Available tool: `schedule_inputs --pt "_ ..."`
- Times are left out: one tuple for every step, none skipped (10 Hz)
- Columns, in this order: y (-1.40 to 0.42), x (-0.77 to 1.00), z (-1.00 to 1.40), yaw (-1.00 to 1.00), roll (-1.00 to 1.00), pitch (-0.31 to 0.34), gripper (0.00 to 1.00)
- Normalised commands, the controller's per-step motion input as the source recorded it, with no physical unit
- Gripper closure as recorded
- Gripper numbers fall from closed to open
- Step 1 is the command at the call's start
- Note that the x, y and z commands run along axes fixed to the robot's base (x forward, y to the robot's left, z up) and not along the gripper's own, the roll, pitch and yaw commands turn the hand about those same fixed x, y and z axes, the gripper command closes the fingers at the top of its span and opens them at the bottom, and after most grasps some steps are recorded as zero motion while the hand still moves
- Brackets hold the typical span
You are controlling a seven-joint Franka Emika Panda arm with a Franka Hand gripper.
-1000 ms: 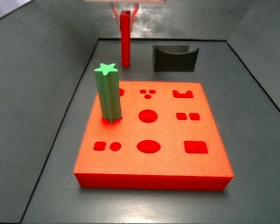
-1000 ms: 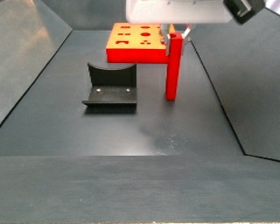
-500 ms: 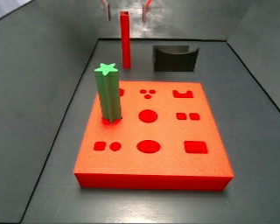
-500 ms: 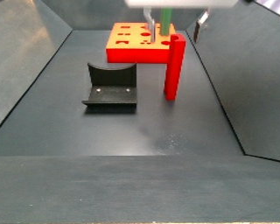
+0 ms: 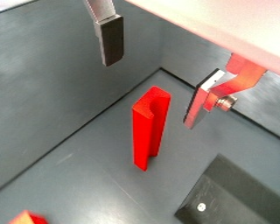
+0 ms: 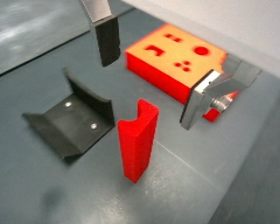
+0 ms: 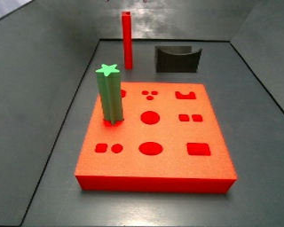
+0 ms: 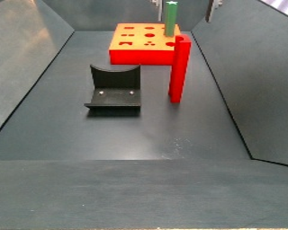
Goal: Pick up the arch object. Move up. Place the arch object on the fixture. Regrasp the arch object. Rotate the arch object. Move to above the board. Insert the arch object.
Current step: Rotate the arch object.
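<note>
The arch object (image 5: 146, 131) (image 6: 136, 144) is a slim red bar standing upright on the dark floor, alone. My gripper (image 5: 150, 94) (image 6: 149, 93) hangs above its top end, open, with one finger (image 5: 111, 39) far to one side and the other finger (image 5: 205, 101) opposite; neither touches the bar. In both side views the arch object (image 7: 127, 40) (image 8: 179, 70) stands free and the gripper is almost wholly above the picture. The fixture (image 6: 73, 122) (image 7: 177, 58) (image 8: 112, 88) sits on the floor beside the bar. The board (image 7: 156, 133) (image 6: 178, 61) lies flat further off.
A green star-topped post (image 7: 109, 89) (image 8: 169, 18) stands upright in the board near its left edge. Sloped grey walls (image 7: 38, 53) enclose the floor on all sides. The bar stands close to the far wall (image 5: 130, 70).
The gripper, which was down around the top of the arch object, has risen almost wholly out of both side views. The bar stays upright in the same spot.
</note>
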Motion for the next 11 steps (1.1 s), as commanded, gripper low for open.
schedule_inputs --pt "0.07 0.01 -0.01 -1.00 0.00 0.010 0.00" --pt "0.05 0.02 -0.01 -1.00 0.00 0.010 0.00" --pt "0.04 0.02 -0.01 -1.00 0.00 0.010 0.00" --pt "0.04 0.02 -0.01 -1.00 0.00 0.011 0.00" --pt "0.03 0.02 -0.01 -1.00 0.00 0.012 0.00" --pt "0.03 0.02 -0.01 -1.00 0.00 0.012 0.00" --pt "0.03 0.02 -0.01 -1.00 0.00 0.013 0.00" --pt "0.03 0.02 -0.01 -1.00 0.00 0.014 0.00" --pt "0.03 0.02 -0.01 -1.00 0.00 0.015 0.00" --pt "0.03 0.02 -0.01 -1.00 0.00 0.016 0.00" --pt "0.02 0.02 -0.01 -1.00 0.00 0.018 0.00"
